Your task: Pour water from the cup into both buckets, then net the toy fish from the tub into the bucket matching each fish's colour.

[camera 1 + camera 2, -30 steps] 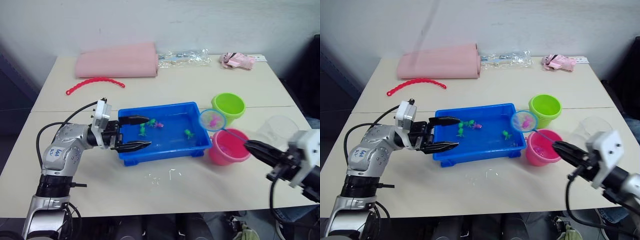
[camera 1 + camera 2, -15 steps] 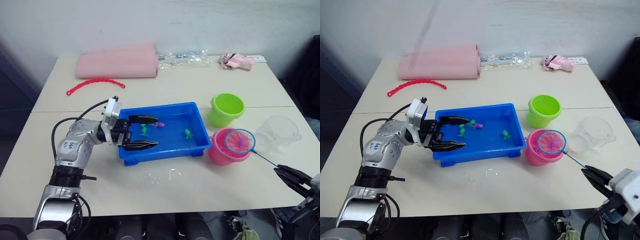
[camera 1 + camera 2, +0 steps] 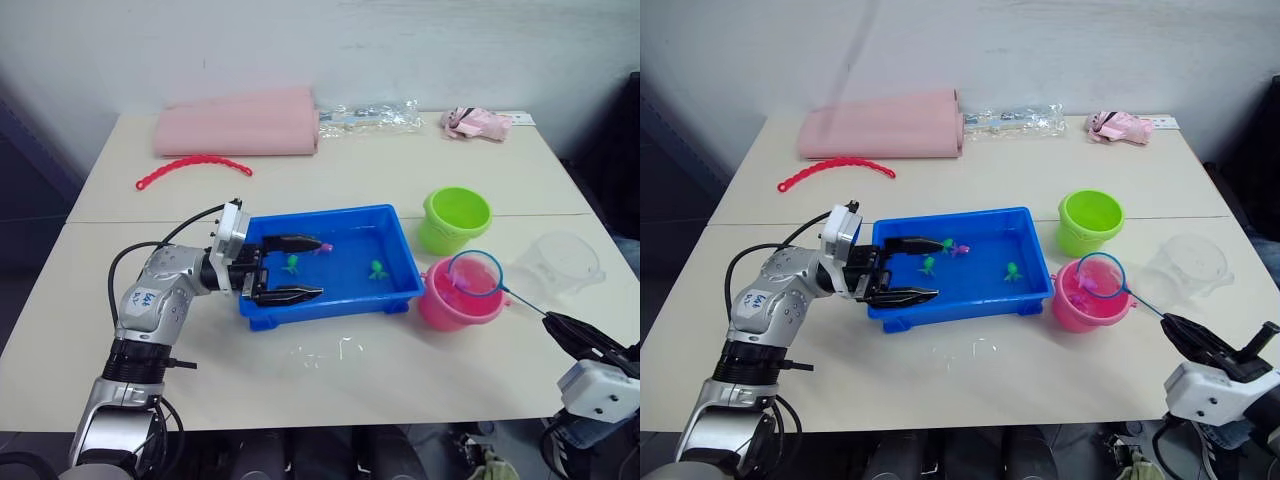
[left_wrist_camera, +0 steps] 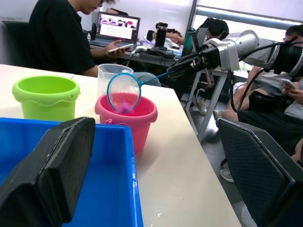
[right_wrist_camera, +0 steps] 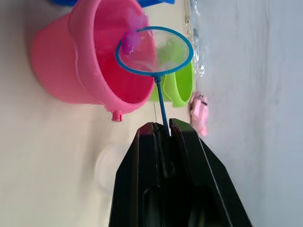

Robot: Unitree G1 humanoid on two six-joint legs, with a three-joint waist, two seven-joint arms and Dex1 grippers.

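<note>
Left eye view: blue tub (image 3: 395, 222) sits mid-table w/ water in it. Left gripper (image 3: 290, 269) reaches in over the tub's 9 o'clock end, fingers spread apart, nothing between them; upper finger above the water, lower finger along the near rim. In the tub: green fish (image 3: 291, 264) close to the left fingertips, pink fish (image 3: 322, 246) just past it toward 1 o'clock, another green fish (image 3: 377, 269) toward the 3 o'clock end.

Pink bucket (image 3: 440, 309) stands touching or just off the tub's 4 o'clock corner. Green bucket (image 3: 456, 220) is at 12 o'clock of the pink one, near the tub's far right corner, upright. Clear cup (image 3: 563, 262) sits at 3 o'clock of the pink bucket, apart from it.

Right gripper (image 5: 162, 130) is clenched on the net handle; wrist view shows the thin blue stem pinched between both fingers. Net (image 3: 475, 274) hoop hangs tilted over the pink bucket's mouth, at its 3 o'clock rim, w/ a pink fish (image 5: 128, 45) in the mesh.

Far side of table: pink folded cloth (image 3: 236, 122), red wavy strip (image 3: 190, 167), clear plastic wrap (image 3: 366, 114), small pink bundle (image 3: 475, 122). Left wrist view: people (image 4: 61, 35) seated at desks beyond the table.
</note>
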